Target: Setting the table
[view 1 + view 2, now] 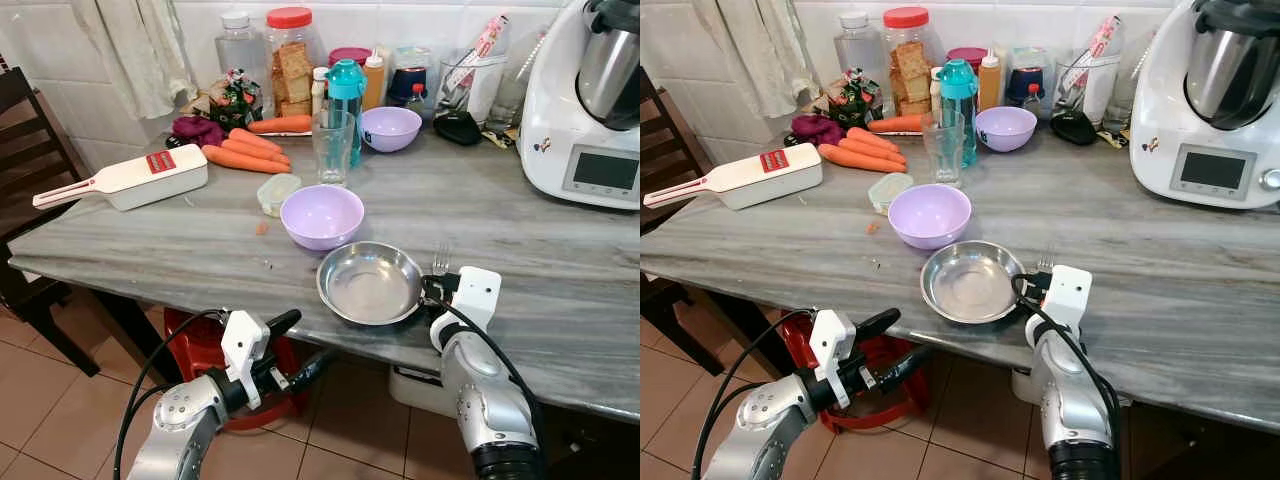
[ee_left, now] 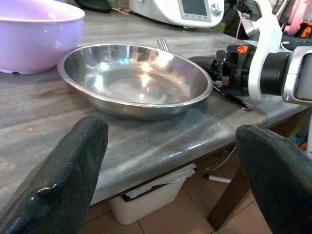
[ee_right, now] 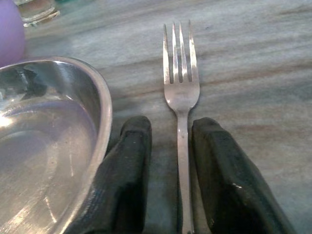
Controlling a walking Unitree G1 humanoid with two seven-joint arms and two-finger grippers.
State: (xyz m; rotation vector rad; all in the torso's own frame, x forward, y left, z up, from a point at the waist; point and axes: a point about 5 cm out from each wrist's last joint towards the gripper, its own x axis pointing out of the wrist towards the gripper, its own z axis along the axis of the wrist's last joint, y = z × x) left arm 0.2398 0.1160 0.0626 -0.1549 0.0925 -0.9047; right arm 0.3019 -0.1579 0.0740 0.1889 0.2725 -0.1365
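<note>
Right wrist view | silver four-tined fork (image 3: 181,92) flat on grey table (image 3: 253,58) | right gripper (image 3: 182,146) fingers apart, straddling handle

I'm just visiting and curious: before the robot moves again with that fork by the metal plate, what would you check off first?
1. Fork lying flat on the table, right of the steel plate: ok.
2. Right gripper fingers straddle the handle: ok.
3. Fork fully released or still pinched: released.
4. Fork apart from plate rim: ok.
5. Left gripper open, at the table edge: ok.
6. Lilac bowl behind the plate, clear of the fork: ok.
</note>
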